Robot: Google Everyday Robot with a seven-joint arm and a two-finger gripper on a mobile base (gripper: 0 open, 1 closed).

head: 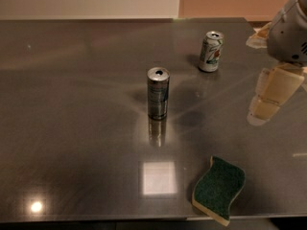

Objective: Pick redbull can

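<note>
While the tool (264,110) is held above the right edge of the table (72,128), it is fully open. The redbull can (158,93) is stood upright, well apart to the tool's left. A white can (211,51), apparently upright, is located left of and beyond the tool.

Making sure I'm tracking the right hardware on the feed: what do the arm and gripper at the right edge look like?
The gripper, at the right edge of the view, is cream-beige, blocky and segmented, narrowing to a rounded tip. Above it is a rounded white-grey housing with a few small dark slots on its side. No cables, labels or other markings are visible.
</note>
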